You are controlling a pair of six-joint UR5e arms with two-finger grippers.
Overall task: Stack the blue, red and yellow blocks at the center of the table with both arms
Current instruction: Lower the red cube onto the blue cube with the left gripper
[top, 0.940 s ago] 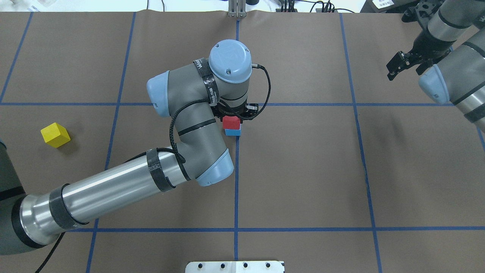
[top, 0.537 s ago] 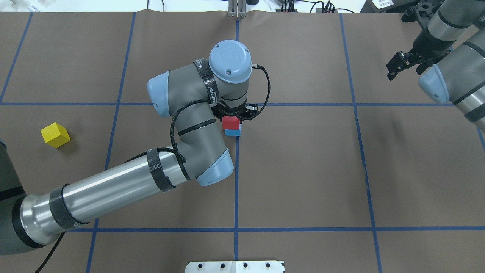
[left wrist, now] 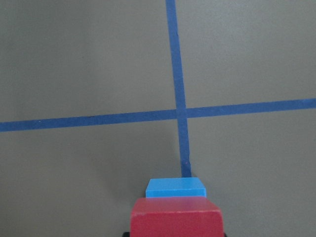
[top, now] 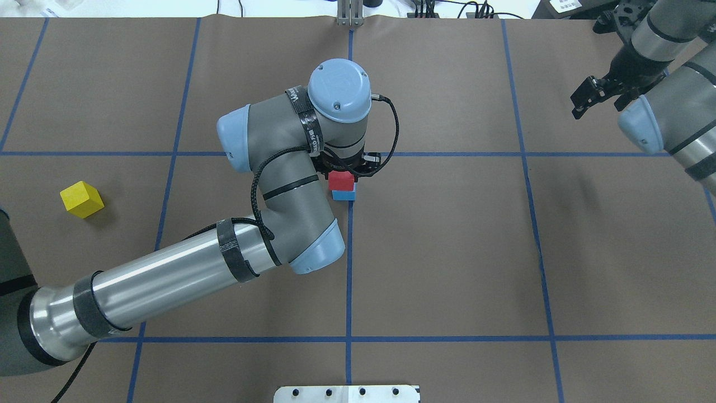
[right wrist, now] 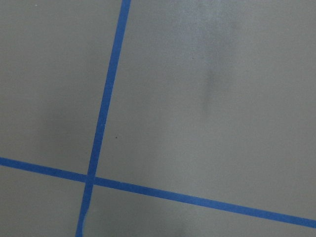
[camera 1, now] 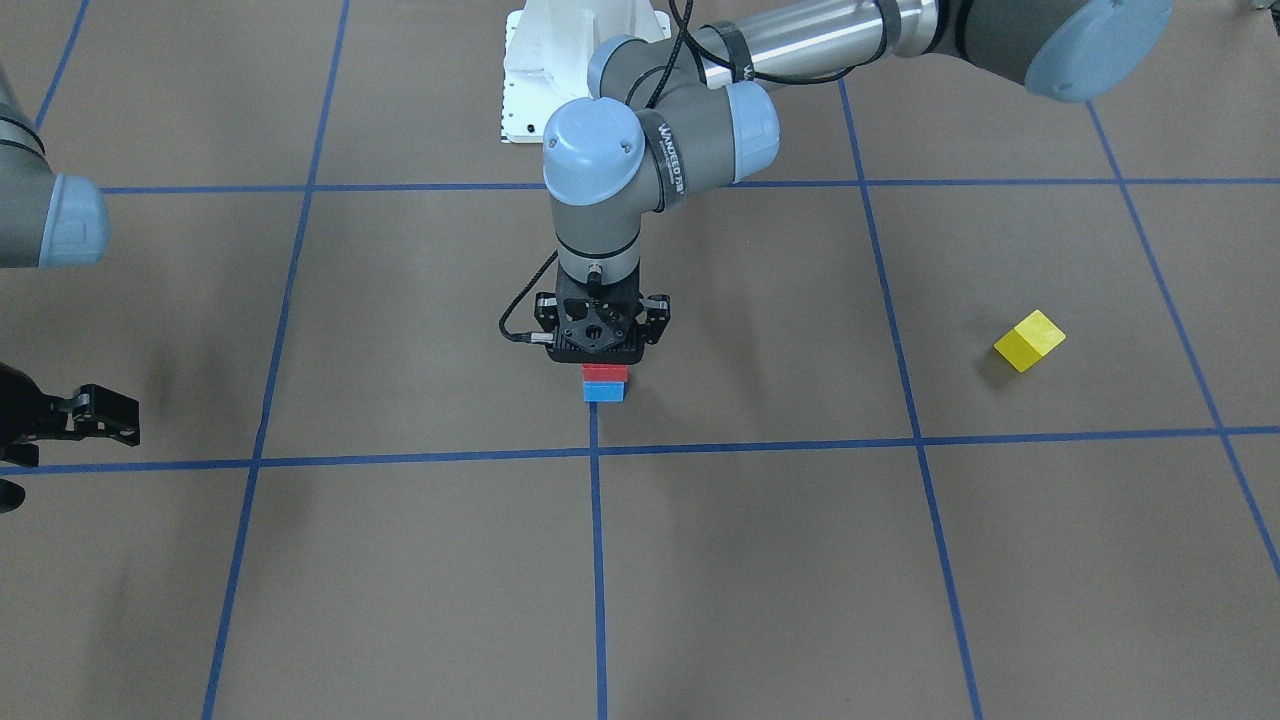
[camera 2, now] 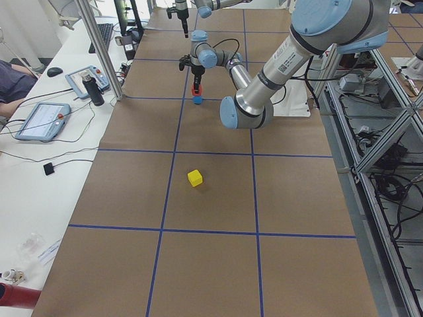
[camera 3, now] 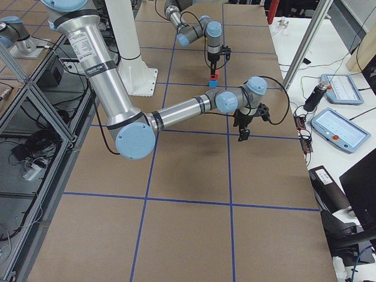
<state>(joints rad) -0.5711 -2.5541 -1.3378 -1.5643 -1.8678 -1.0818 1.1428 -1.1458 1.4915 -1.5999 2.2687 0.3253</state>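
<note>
Left gripper (camera 1: 603,362): jaws closed on red block (camera 1: 605,373), holding it; red block sits on blue block (camera 1: 604,392), midway between table (camera 1: 400,580) edges; right gripper (top: 598,103) spread, empty; risk judged: opening or lifting askew could drag red off blue; yellow block (top: 81,199) lies toward left edge.

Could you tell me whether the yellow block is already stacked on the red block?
No, the yellow block lies alone on the table, far from the red block.
</note>
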